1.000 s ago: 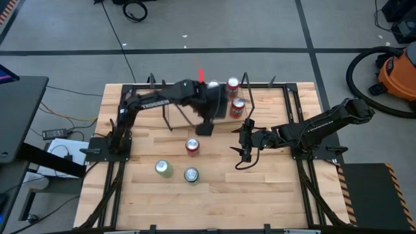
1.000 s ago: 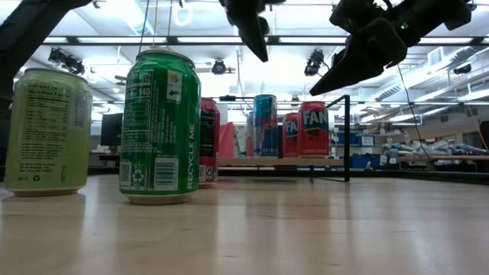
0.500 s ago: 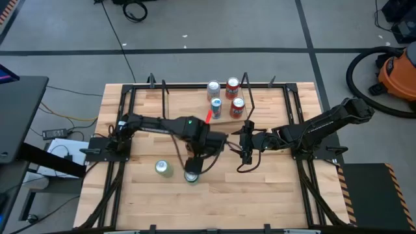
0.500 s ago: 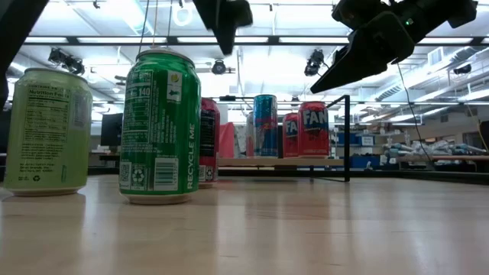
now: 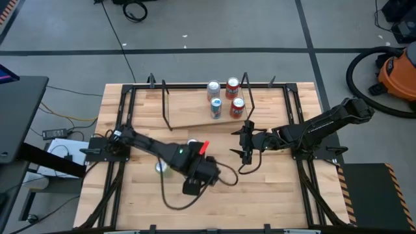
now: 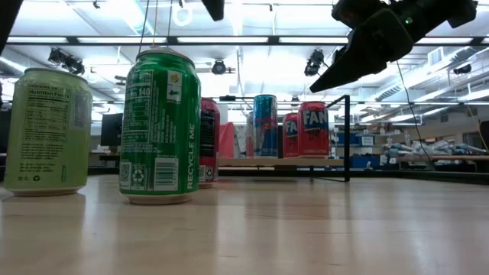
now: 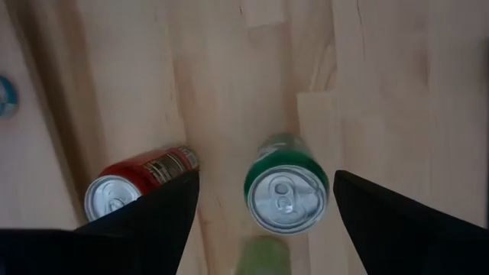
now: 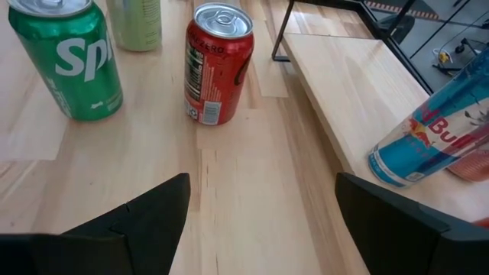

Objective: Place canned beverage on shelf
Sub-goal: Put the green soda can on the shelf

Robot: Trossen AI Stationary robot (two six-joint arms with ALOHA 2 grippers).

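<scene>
over front of table, left gripper (image 7: 260,191) swung back from shelf (image 5: 195,118), fingers wide, empty, above green can (image 7: 286,193). probably next pick. right gripper (image 8: 260,191) waits mid-table, spread too.

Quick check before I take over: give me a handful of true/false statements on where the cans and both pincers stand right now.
1. Four cans stand on the shelf. True: a silver can, a blue can and two red cans.
2. The left pincer is shut on the green can. False: it is open, above that can, holding nothing.
3. A loose red can stands upright on the table, off the shelf. True.
4. The right pincer holds the blue can. False: it is open and empty; the blue can is on the shelf.
5. The pale green can lies on its side. False: it stands upright.
</scene>
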